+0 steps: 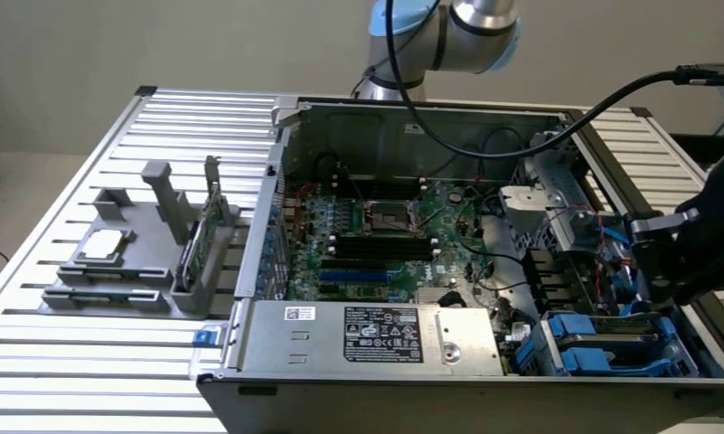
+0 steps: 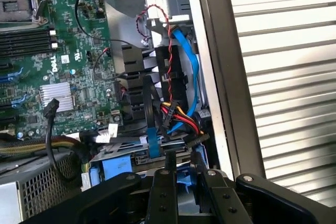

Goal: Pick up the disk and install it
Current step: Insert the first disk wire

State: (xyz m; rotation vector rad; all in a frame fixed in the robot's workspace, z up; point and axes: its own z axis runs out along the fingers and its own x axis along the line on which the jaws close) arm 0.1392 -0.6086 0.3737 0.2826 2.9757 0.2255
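The disk (image 1: 606, 341), grey metal framed by blue rails, lies low in the drive bay at the near corner of the open computer case (image 1: 337, 336), on the exterior view's right. My gripper (image 1: 657, 291) hangs over that bay beside the case's side wall. In the wrist view its two black fingers (image 2: 167, 182) stand close together and reach down onto the bay. A strip of the disk's blue plastic (image 2: 185, 191) sits between them. The gripper (image 2: 182, 157) looks shut on the disk. The fingertips themselves are partly hidden down in the bay.
Blue, red and yellow cables (image 2: 178, 114) run just beyond the fingers. The motherboard (image 1: 374, 240) fills the case floor and the power supply (image 1: 374, 336) lies along the front. A grey fixture (image 1: 133, 262) on the slatted table holds a small chip and a green card.
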